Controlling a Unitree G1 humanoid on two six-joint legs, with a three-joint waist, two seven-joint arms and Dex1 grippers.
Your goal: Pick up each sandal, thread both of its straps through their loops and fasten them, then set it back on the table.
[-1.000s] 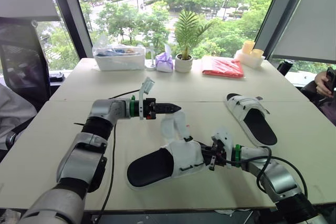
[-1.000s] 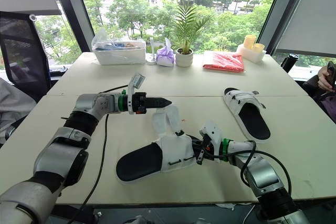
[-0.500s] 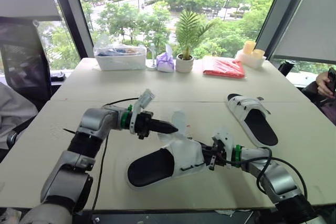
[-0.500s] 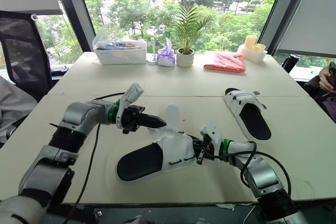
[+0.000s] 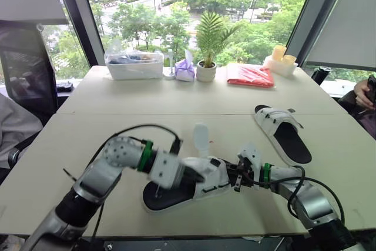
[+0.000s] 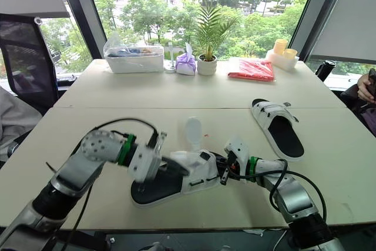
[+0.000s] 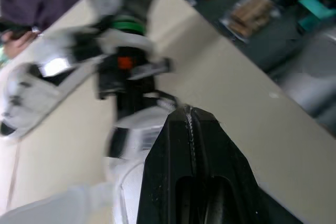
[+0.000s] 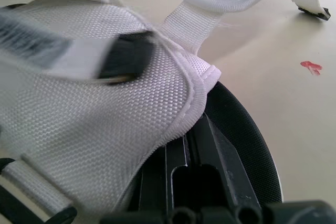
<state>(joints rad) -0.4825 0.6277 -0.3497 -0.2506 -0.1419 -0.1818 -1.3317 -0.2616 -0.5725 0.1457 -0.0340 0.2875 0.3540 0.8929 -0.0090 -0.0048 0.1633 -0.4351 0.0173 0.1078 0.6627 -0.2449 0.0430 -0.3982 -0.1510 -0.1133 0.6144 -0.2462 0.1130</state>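
two pincers now meet at the near sandal (image 5: 158, 195), lying at the table's (image 5: 76, 127) six o'clock. the left gripper (image 5: 197, 176), fingers together, has swung from the raised strap (image 5: 201, 136) to above the upper (image 5: 214, 167). the right gripper (image 5: 230, 174) stays clamped on the sandal's three o'clock edge. the strap is unthreaded, so this is likely a regrasp.

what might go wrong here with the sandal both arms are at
The shut left gripper moves above the white upper of the near sandal; pushing down might shove it out from the right gripper. The loose strap stands upright, unheld, and may flop aside before threading.
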